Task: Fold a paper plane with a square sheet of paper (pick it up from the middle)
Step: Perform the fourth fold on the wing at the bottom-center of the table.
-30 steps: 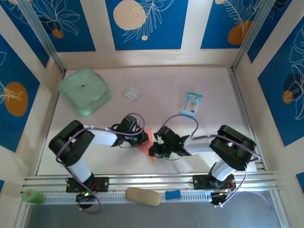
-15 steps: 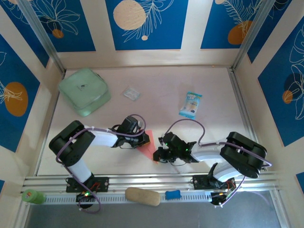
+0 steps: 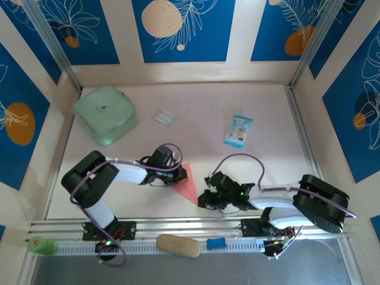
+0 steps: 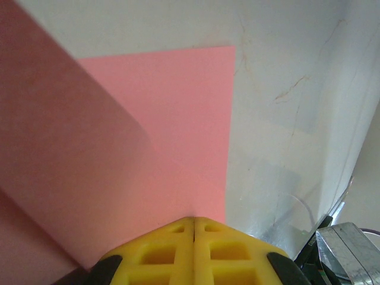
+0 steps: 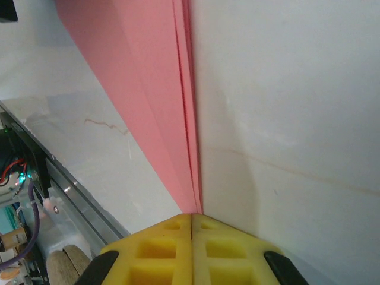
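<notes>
Centrally, the folded pink sheet [image 3: 188,185] lies on the table [image 3: 196,142] between the two arms, its long axis slanting from far-left to near-right. The left gripper [image 3: 180,176] is pinched closed on its far-left edge. The right gripper [image 3: 205,199] is pinched closed on the layered near tip, so each arm commands one end. The aluminium rail [image 3: 178,224] runs close on the near side of the right gripper. Open tabletop lies beyond, with the snack packet [image 3: 238,130] and green pouch [image 3: 105,114] well apart.

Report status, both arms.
Left gripper shut on folded pink paper. Right gripper shut on its near end. Snack packet sits apart, far side.
</notes>
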